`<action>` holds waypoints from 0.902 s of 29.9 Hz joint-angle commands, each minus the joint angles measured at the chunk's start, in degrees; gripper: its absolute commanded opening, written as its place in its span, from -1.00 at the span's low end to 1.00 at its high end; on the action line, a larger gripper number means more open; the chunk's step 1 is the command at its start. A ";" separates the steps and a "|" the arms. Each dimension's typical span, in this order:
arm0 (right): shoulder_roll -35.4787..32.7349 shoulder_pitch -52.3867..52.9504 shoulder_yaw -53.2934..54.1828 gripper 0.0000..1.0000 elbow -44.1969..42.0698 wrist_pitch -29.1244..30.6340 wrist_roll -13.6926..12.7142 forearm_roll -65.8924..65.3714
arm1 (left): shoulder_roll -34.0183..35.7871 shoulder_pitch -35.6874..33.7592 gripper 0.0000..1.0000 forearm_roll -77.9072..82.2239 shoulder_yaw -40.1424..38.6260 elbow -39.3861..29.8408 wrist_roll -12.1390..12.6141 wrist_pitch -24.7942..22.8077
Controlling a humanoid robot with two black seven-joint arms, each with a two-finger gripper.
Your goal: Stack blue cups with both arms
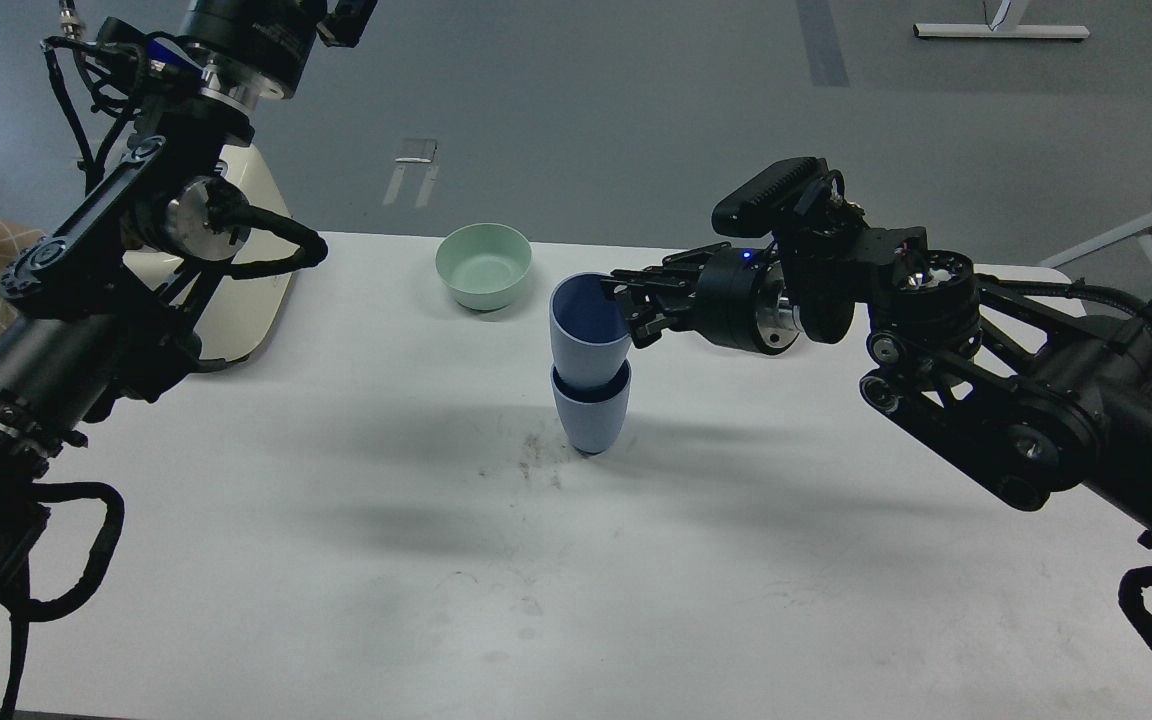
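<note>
The paler blue cup (588,335) sits upright, nested in the darker blue cup (591,420), which stands on the white table (336,580) near its middle. My right gripper (628,306) reaches in from the right and its fingers pinch the right side of the upper cup's rim. My left arm (126,230) rises along the left edge and leaves the frame at the top, so its gripper does not show.
A mint-green bowl (484,262) stands at the back of the table, left of the cups. A cream-coloured object (251,300) lies at the table's back left, behind my left arm. The pink bowl is hidden behind my right arm.
</note>
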 commanded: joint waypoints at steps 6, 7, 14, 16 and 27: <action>-0.06 -0.30 -0.08 -0.78 0.42 0.00 0.00 0.17 | -0.14 -0.07 0.95 0.00 0.01 0.00 0.00 0.00; -0.06 -0.39 -0.08 -0.78 0.51 0.00 0.00 0.17 | -0.14 -0.07 0.95 0.00 0.01 0.00 0.00 0.00; 0.12 -0.74 -0.43 -0.77 0.51 0.00 0.00 0.17 | 0.21 -0.07 0.95 0.00 0.01 0.00 0.00 0.00; 0.12 -0.74 -0.43 -0.77 0.51 0.00 0.00 0.17 | 0.21 -0.07 0.95 0.00 0.01 0.00 0.00 0.00; 0.21 -1.35 -0.43 -0.49 0.68 0.00 0.00 0.17 | 0.21 0.01 0.95 0.00 0.01 0.00 0.00 0.00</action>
